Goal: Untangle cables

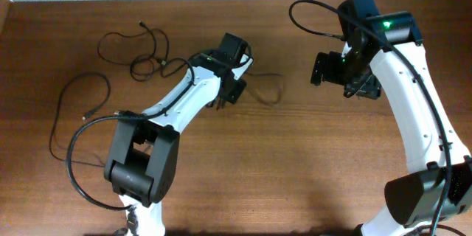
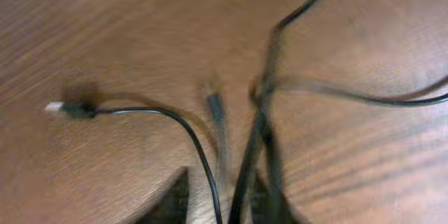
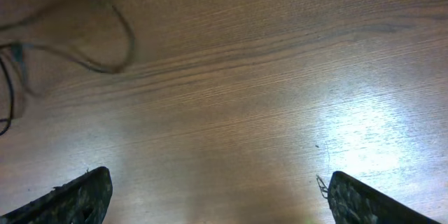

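Cables [image 1: 144, 63]: thin black cords with small plug ends, lying loose over the left half of the wooden table [image 1: 295, 169].
Nearest loop: a wide, open curl toward the left edge, beside the left arm's base and well apart from both grippers.
Left gripper [image 2: 220, 197]: at mid-table, left of centre. Its fingers [image 2: 173, 199] are drawn close together, with cords rising out of the narrow gap between them. The view is blurred, so I cannot tell whether the pads actually bite on them.
Cords at the left gripper: one bends away to the left and ends in a white-tipped plug [image 2: 57, 106] hanging just above the wood. A second plug [image 2: 215, 105] lies just ahead of the fingertips. The other cords cross ahead of the gripper and fork, one toward the right edge and one toward the far edge.
Middle strand: a thin curl on the wood just to the right of the left gripper, between the two grippers.
Right gripper [image 3: 210, 199]: right of centre, toward the far edge. Its fingers are spread wide over bare wood, and the cables lie well apart from it, off to its far left.
Far tangle: overlapping loops toward the far left corner, beyond the left gripper, with one strand leading back toward it.
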`<action>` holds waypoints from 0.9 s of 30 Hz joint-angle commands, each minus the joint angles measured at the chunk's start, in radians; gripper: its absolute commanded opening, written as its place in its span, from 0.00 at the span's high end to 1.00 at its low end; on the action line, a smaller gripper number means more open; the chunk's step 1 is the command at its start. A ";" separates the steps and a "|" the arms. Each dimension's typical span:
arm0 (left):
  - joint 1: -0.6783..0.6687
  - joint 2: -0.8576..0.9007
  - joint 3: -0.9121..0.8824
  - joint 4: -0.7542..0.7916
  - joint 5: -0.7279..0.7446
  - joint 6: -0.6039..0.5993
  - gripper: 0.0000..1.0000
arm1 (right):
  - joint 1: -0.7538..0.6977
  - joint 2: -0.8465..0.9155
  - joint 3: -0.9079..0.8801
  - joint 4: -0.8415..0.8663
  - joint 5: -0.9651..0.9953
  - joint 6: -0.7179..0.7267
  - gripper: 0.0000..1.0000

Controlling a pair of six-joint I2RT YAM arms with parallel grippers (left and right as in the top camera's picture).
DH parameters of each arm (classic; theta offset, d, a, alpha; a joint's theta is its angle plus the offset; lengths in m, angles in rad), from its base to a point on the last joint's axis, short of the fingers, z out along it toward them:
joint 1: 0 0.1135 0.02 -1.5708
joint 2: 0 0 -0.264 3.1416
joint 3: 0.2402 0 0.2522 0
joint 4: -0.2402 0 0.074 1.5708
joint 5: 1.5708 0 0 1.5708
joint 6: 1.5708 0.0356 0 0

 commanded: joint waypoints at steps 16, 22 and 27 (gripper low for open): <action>0.373 0.073 0.137 0.146 -0.011 -0.410 0.03 | 0.004 -0.002 -0.003 0.018 -0.006 -0.009 0.01; 0.379 0.201 0.137 0.155 0.035 -0.291 0.93 | 0.004 -0.002 -0.002 0.035 -0.010 -0.006 0.01; 0.439 0.290 0.137 0.199 -0.111 -0.434 0.99 | 0.004 -0.002 -0.002 0.034 -0.010 -0.006 0.01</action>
